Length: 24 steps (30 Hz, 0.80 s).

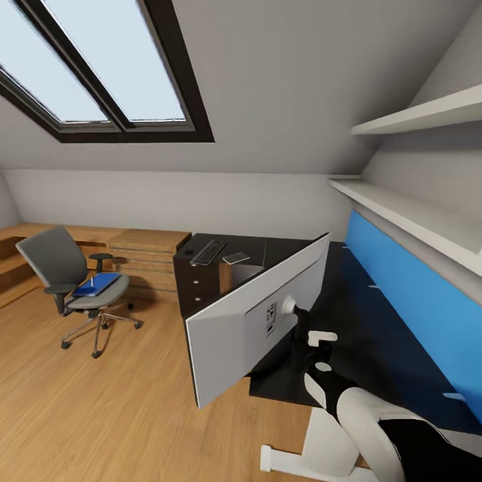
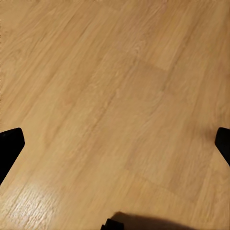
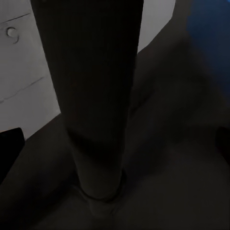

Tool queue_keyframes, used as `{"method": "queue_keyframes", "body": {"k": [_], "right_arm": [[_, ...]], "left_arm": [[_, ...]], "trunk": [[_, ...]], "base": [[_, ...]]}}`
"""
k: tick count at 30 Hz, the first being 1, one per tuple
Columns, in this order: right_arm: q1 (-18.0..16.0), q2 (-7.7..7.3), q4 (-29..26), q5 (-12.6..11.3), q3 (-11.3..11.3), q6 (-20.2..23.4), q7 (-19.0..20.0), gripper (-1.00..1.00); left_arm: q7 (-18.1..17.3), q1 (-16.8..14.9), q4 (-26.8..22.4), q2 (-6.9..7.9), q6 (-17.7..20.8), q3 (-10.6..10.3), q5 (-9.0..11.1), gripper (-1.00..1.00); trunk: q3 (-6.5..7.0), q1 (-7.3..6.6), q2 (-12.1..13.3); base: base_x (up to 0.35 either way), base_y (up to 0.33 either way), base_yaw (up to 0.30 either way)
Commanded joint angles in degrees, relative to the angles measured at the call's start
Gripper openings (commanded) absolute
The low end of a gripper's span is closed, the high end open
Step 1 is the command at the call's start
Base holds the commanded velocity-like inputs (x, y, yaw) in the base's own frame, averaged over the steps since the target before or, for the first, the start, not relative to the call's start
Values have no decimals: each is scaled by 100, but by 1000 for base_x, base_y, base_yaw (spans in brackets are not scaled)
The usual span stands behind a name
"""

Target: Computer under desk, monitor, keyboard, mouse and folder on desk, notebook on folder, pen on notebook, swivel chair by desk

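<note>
Currently, operator, your stock stands thus.

Monitor (image 1: 258, 321): on the counter (image 1: 375, 328), white back toward you, screen facing the far wall, long axis running diagonally from near left to far right.

Stand arm (image 3: 91, 96): dark column directly ahead of your right gripper (image 1: 320, 348), whose fingers sit wide apart at the right wrist view's edges, clamped on nothing. Judged: this arm is nearer, and any grip must close around that column.

Left gripper (image 2: 115, 143): fingers (image 2: 9, 148) spread, over bare wooden floor (image 2: 115, 96).

Keyboard (image 1: 208, 252): on the counter's far end, beside a small flat device (image 1: 236, 258).

Swivel chair (image 1: 77, 284): well apart on the left, folder (image 1: 97, 284) lying on its seat.

Blue wall panel (image 1: 415, 294): behind the counter.
</note>
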Motion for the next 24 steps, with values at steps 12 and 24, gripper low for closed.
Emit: {"method": "queue_keyframes", "body": {"k": [12,24], "right_arm": [[-4,3,5,4,3,-20,-19,100],[-5,-1,0,1,0,-22,-19,100]], "left_arm": [[21,-3,2,6,-22,-57,36,100],[28,-3,2,6,-22,-52,37,100]], "trunk": [[-6,3,-7],[-6,3,-7]], "base": [[6,45,0],[118,0,0]]}}
